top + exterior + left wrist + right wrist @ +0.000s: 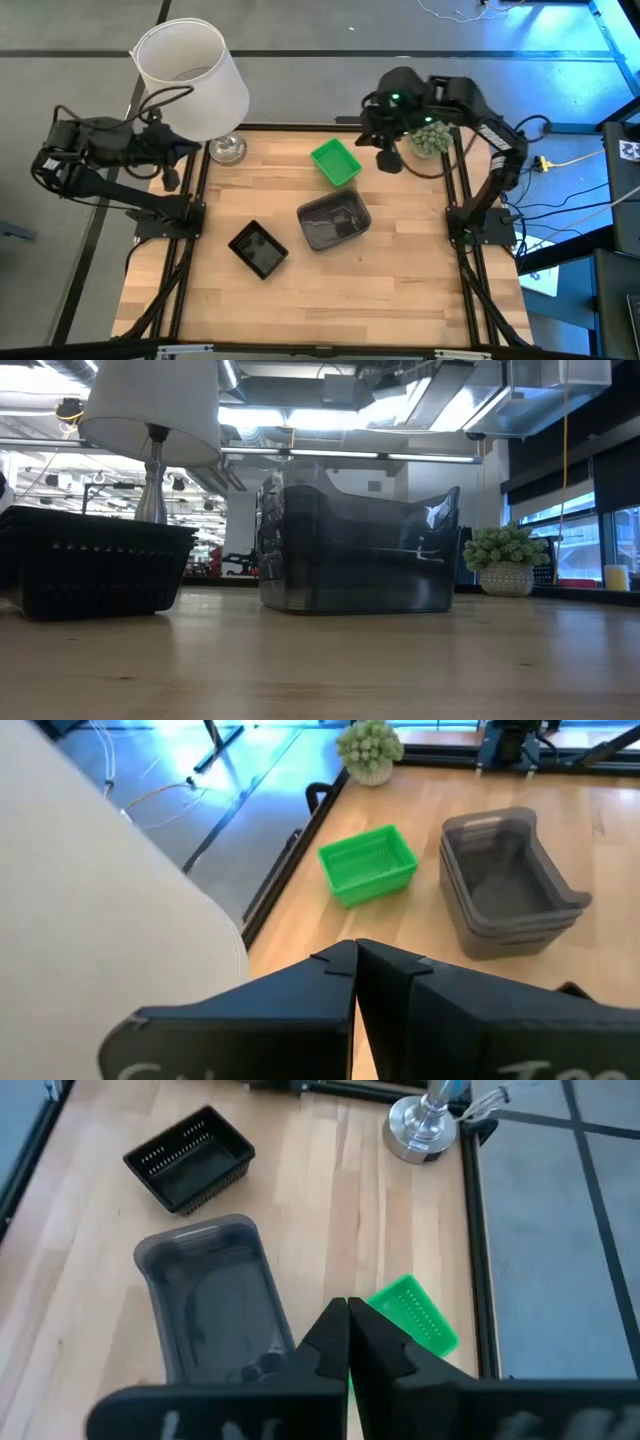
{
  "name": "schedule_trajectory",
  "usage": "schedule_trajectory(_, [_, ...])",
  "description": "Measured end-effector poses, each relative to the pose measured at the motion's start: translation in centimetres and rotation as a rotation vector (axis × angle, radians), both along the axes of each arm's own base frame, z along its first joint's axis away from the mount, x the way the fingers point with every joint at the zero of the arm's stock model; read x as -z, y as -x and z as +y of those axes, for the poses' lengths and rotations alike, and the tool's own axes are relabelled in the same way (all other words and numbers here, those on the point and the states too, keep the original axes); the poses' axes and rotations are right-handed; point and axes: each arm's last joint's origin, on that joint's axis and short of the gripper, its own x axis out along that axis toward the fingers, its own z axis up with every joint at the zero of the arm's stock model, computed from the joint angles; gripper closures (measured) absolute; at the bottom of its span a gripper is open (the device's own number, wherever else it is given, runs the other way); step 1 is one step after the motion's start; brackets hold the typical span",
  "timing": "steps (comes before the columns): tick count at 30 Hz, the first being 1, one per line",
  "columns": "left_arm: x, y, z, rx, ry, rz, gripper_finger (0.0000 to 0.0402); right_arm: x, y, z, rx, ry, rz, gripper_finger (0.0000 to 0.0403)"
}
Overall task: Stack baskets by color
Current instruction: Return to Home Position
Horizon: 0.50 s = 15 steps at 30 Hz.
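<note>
The right gripper has its fingers pressed together on nothing. It hangs over the table at the far edge, towards the right corner. The left gripper is likewise closed and empty, tucked outside the left edge near the far-left corner, beside the lamp. Both being empty and clear of the work suits arms pulling back to rest, so the sorting looks done.

Nearest the right gripper, the green baskets sit by the far edge, about midway along it. The grey baskets sit at the table's middle, close to the green ones but apart from them. The black baskets lie left of the grey ones, nearer the front edge. Each colour keeps its own spot, as the task asks.

The left wrist view shows two nested grey rims. How many green or black baskets are nested cannot be told. In the low view the grey baskets block the green ones entirely, the black ones are cut off at the side, and neither gripper appears. The plant sits partly under the right arm at the far-right corner.
</note>
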Motion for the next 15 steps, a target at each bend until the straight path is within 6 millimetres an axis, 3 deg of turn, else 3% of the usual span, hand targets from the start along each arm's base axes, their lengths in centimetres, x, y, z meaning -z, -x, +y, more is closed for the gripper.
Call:
schedule_trajectory(8, [4.2, 2.6, 0.0, 0.023, 0.068, -0.095, 0.0401, -1.9, 3.8, 1.0, 0.066, -0.047, -0.050, 0.0403])
schedule_trajectory(15, [7.5, 4.2, 0.0, 0.065, 0.091, -0.248, 0.0401, 0.0, 6.5, 1.6, 0.189, -0.097, -0.103, 0.0403])
